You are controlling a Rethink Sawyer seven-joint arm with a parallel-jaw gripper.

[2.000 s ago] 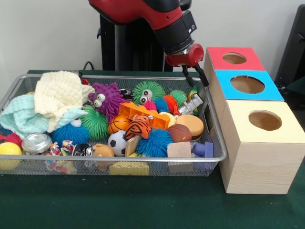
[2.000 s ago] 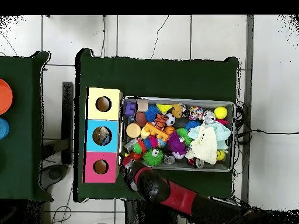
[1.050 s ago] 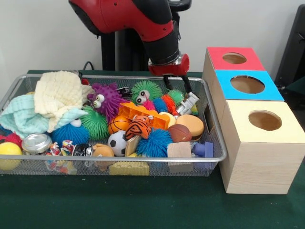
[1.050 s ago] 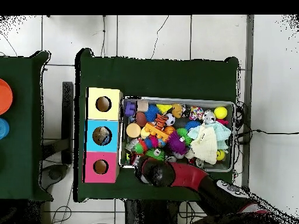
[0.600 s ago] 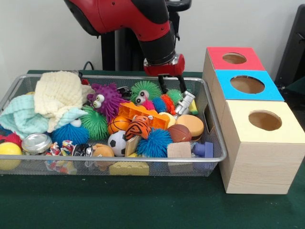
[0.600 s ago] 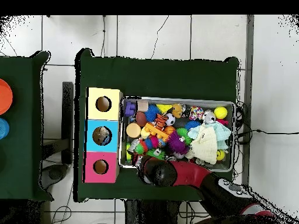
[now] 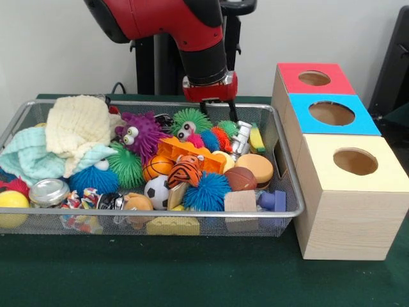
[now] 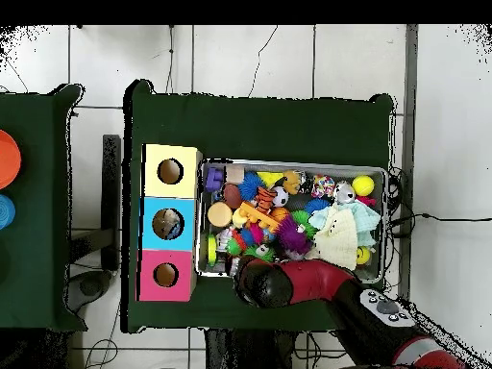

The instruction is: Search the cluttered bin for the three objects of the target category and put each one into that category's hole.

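I have the end effector [image 7: 218, 112] hanging over the bin's [image 7: 286, 167] far right part, its two dark fingers spread and empty, tips just above the green spiky ball [image 7: 193, 121] and a white toy [image 7: 241, 137], because that is where I mean to dig. The bin sits on the green tabletop [image 7: 192, 275] beside the three boxes. Their holes face up, red [image 7: 314, 78], blue [image 7: 331, 113] and yellow [image 7: 355, 161], so drops go straight down.
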